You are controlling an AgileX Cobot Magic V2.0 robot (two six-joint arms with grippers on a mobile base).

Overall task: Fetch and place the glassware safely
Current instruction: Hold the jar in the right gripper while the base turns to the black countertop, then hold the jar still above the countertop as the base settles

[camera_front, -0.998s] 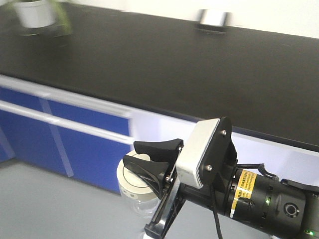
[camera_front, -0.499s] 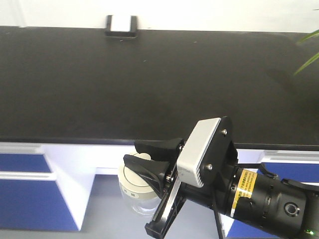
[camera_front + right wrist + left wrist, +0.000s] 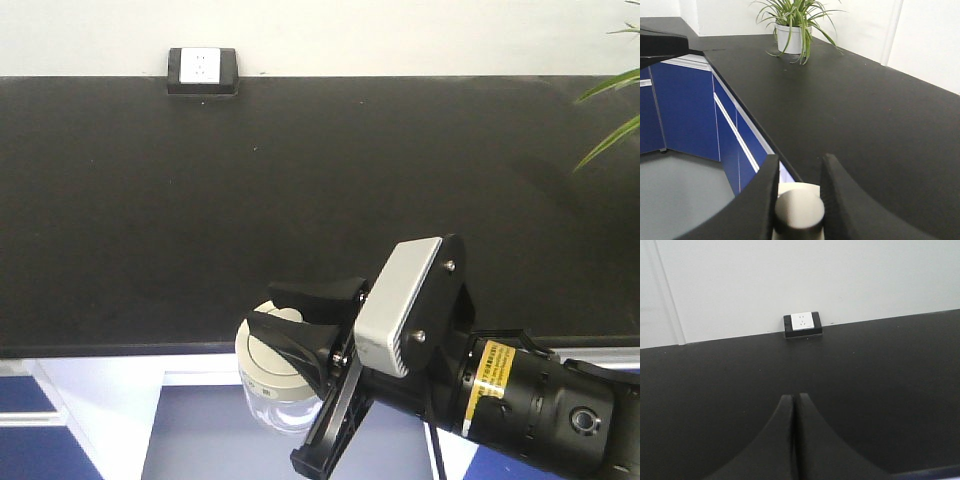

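Black worktop (image 3: 300,180) is seen filling most of the front view, w/ a white wall (image 3: 420,35) behind it. A white socket (image 3: 203,70) in a black frame is set at the wall edge, approx. 11 o'clock. Green plant (image 3: 610,110) leaves are cut off at 2 o'clock.

At 6 to 7 o'clock a small clear glass jar (image 3: 275,400) w/ a cream lid (image 3: 262,358) is held by the right gripper (image 3: 262,307). The black fingers are clamped on the lid's knob from both sides. The jar is seen against the worktop's front edge, its glass body overlapping the pale cabinet front below. A silver camera box (image 3: 400,310) is mounted on the wrist behind the fingers.

In the right wrist view the round knob (image 3: 799,210) is pinched between the two fingers of the right gripper (image 3: 800,165) at 6 o'clock, w/ a bit of cream lid (image 3: 797,189) just above it. Blue cabinets (image 3: 685,110) w/ white rails are seen at 9 o'clock, grey floor (image 3: 680,185) at 8 o'clock, and the potted plant (image 3: 792,25) at 12 o'clock on the worktop.

In the left wrist view the left gripper (image 3: 794,397) is seen at 6 o'clock, fingers pressed together, nothing between them. The socket (image 3: 802,324) is straight ahead at 12 o'clock.
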